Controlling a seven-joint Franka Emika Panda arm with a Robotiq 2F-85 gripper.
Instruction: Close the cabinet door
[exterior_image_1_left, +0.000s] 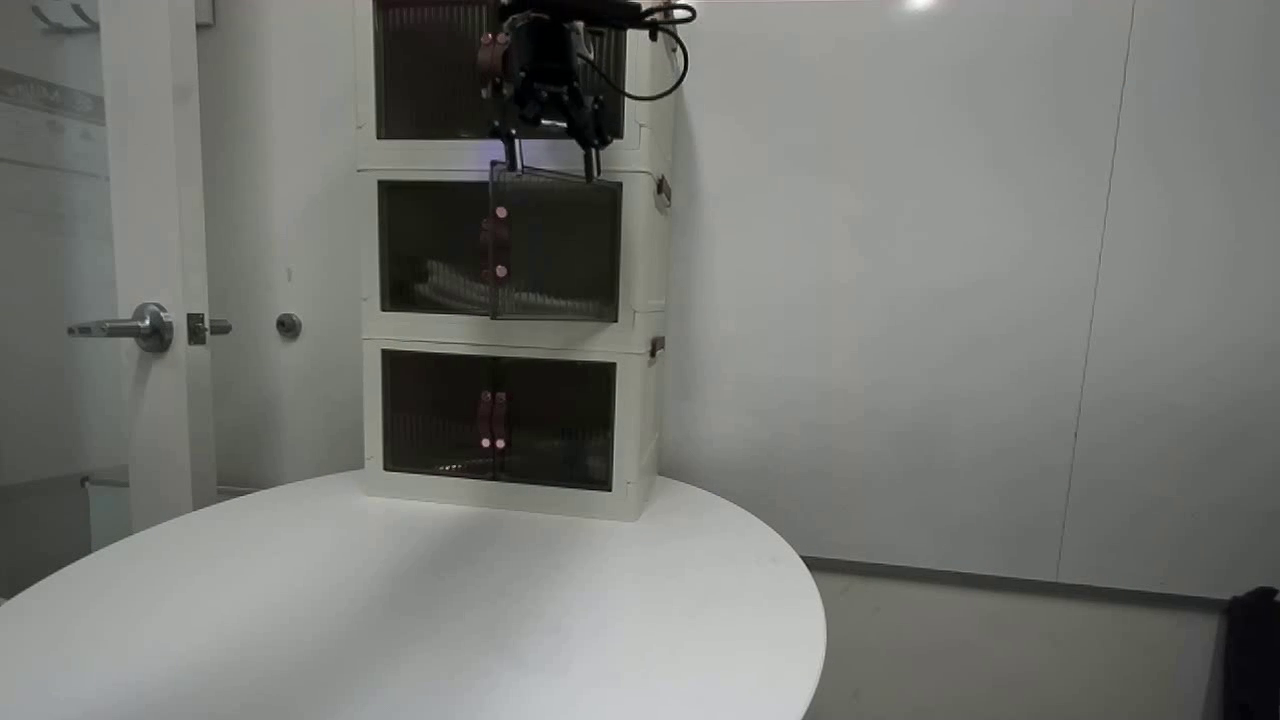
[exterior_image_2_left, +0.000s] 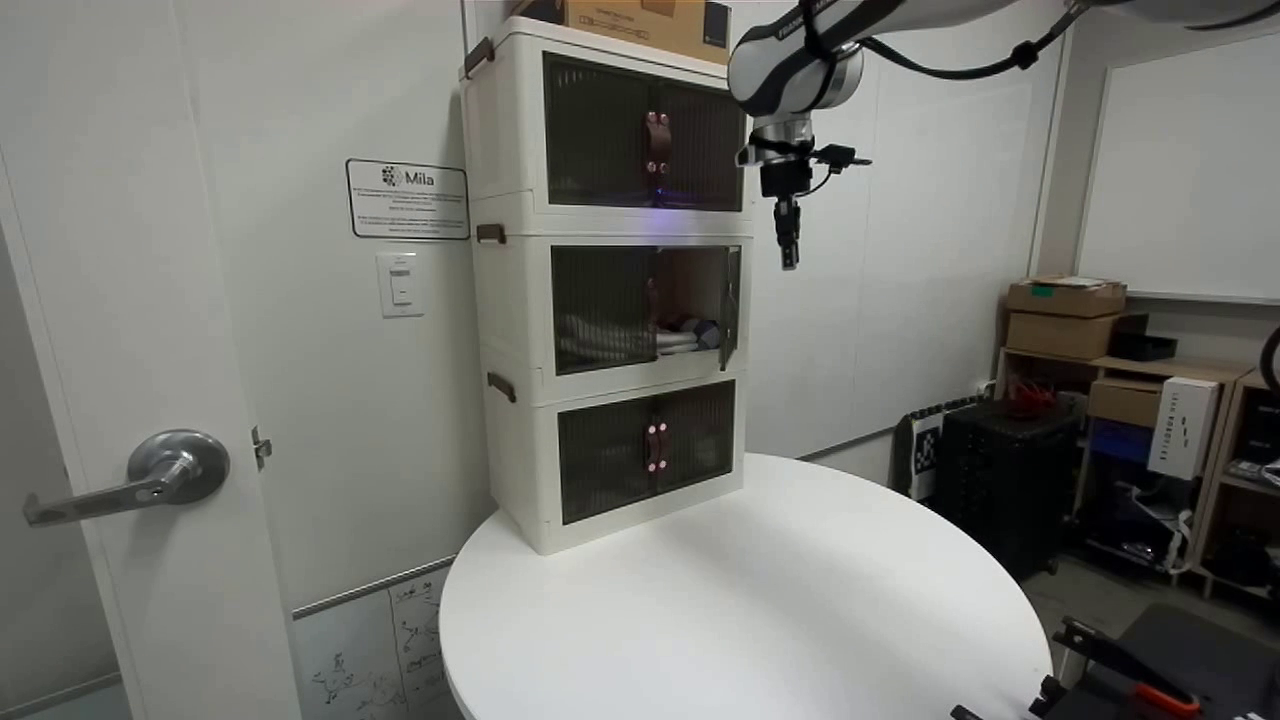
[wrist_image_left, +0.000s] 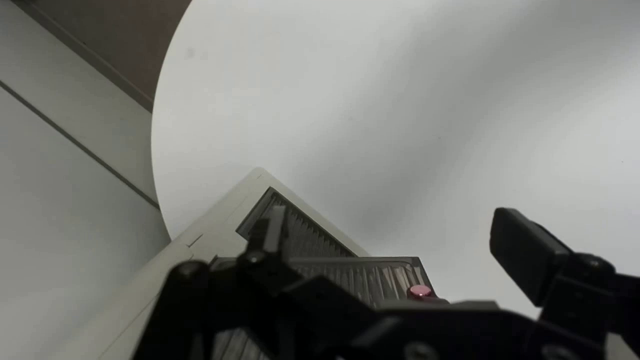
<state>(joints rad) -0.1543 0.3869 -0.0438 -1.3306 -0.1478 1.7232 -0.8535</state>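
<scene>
Cabinet door (exterior_image_1_left: 557, 245), ajar and upright, lies mostly below my empty pincer (exterior_image_1_left: 554, 174), whose widely spread fingers (wrist_image_left: 525, 250) align roughly with its top edge.

In both exterior views the gripper (exterior_image_1_left: 553, 168) is being held pointing downward. Its two fingers (exterior_image_1_left: 592, 162) are being held well apart, with a gap being left between them; this spread is also being shown in the wrist view. The wrist (exterior_image_2_left: 785, 132) is being held upright directly above the gripper, and the arm (exterior_image_2_left: 785, 70) is being supported higher up, slanting away from the gripper. A black cable (exterior_image_1_left: 650, 98) is being looped out beside the gripper.
</scene>
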